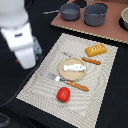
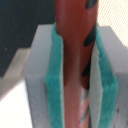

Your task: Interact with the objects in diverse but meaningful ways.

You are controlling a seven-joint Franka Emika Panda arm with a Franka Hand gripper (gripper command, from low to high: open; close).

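Note:
In the wrist view my gripper is shut on a dark reddish-brown sausage stick with dark marks, held upright between the teal pads. In the exterior view my white arm hangs over the mat's edge at the exterior view's left; its fingers are blurred and hard to make out. A red tomato lies near the mat's front. A white fish-like piece lies on a round tan plate. A yellow ridged bread loaf lies at the mat's far side.
A beige placemat covers the dark table. An orange-handled fork and knife flank the plate. Two grey pots stand on a brown board at the back, with a bowl at the right edge.

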